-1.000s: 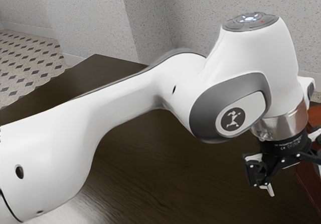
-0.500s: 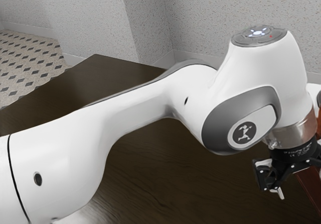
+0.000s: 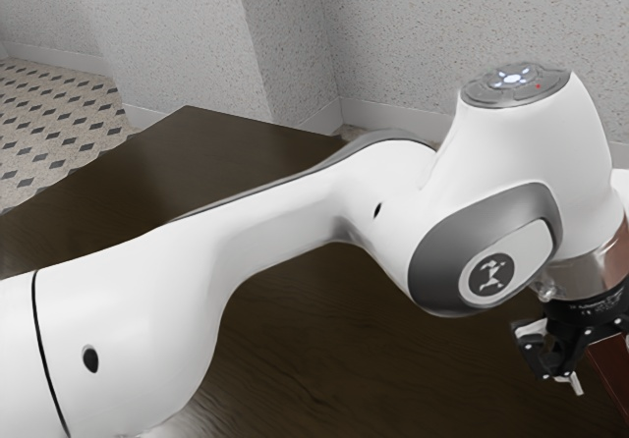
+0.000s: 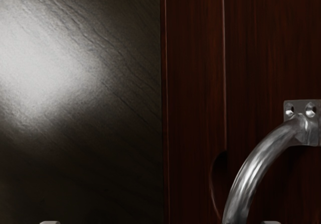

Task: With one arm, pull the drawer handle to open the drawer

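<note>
The gripper [image 3: 562,357] is open and empty. The handle [image 4: 253,176] curves just ahead of it, off-centre toward 1 side.

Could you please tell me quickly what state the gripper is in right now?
Gripper: open, holding nothing; the drawer handle is close in front of the hand, not gripped.

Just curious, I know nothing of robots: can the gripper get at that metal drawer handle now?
Probably yes: the open gripper hovers close to the drawer front, and the handle sits right by it, nothing in between.
</note>
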`<state>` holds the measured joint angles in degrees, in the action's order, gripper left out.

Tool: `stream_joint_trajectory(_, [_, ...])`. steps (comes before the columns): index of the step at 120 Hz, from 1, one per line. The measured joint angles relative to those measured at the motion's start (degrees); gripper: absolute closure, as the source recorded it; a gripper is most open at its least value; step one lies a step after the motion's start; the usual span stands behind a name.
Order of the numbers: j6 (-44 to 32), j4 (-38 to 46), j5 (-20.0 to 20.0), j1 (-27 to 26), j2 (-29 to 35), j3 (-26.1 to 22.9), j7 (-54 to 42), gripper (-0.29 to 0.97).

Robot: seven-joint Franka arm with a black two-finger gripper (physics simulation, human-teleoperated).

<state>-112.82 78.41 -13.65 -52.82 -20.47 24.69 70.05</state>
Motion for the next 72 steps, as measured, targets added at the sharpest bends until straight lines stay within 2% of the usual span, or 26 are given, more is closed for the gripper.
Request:
stream_joint_trajectory(49, [0.22, 1.69, -0.04, -0.03, 0.61, 0.04, -0.28, 0.20])
stream_joint_trajectory(72, [0.29, 4.31, 0.03, 0.15, 3.07, 0.00, -0.45, 0.20])
